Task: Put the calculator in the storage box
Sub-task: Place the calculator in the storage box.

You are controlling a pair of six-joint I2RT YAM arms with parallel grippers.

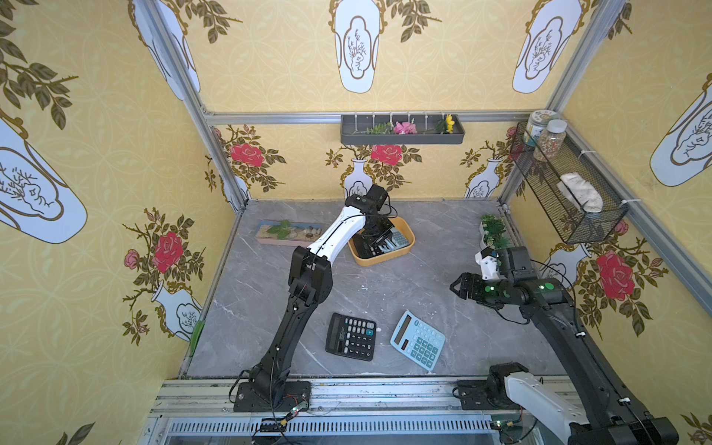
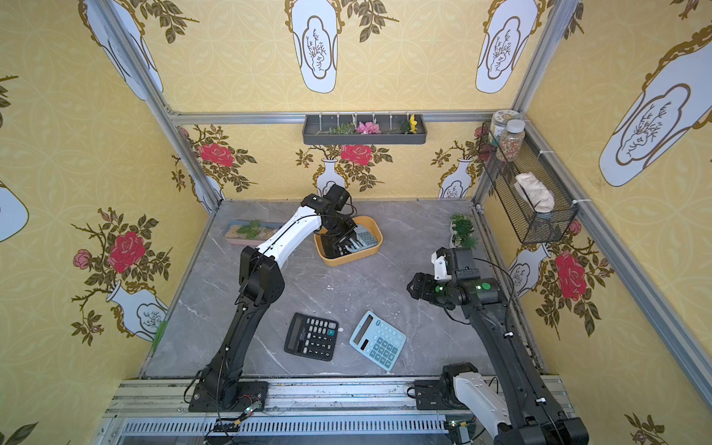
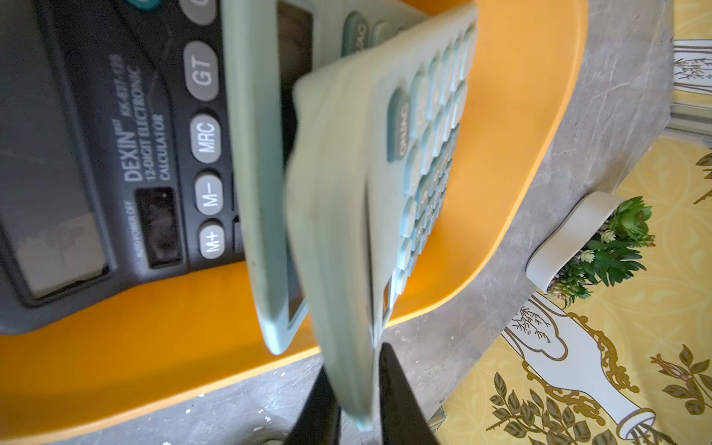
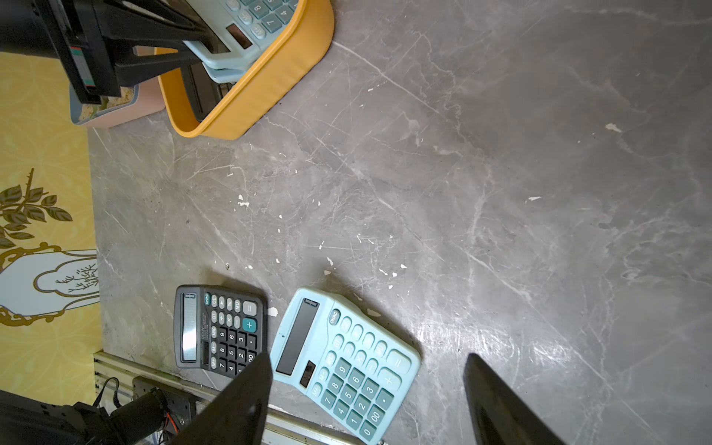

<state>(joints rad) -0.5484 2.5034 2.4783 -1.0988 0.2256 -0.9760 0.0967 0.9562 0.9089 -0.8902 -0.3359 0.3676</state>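
The left gripper [image 3: 356, 364] pinches one end of a pale blue calculator [image 3: 339, 231], tilted over the orange storage box [image 3: 531, 115], likely to lay it on the second pale calculator [image 3: 262, 173] and black DEXIN calculator [image 3: 115, 146] inside; its long axis slants from the fingers [image 3: 400, 393] down into the box, keys upward; the right gripper [image 4: 368, 356] hangs spread above the bright blue calculator [image 4: 339, 389] on the table [image 4: 539, 192], seemingly next.

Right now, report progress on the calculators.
Done: one black calculator and one pale calculator lie in the storage box. In hand: the left gripper grips a third calculator tilted into it. Left: the second black calculator and the blue calculator on the table; right gripper open.
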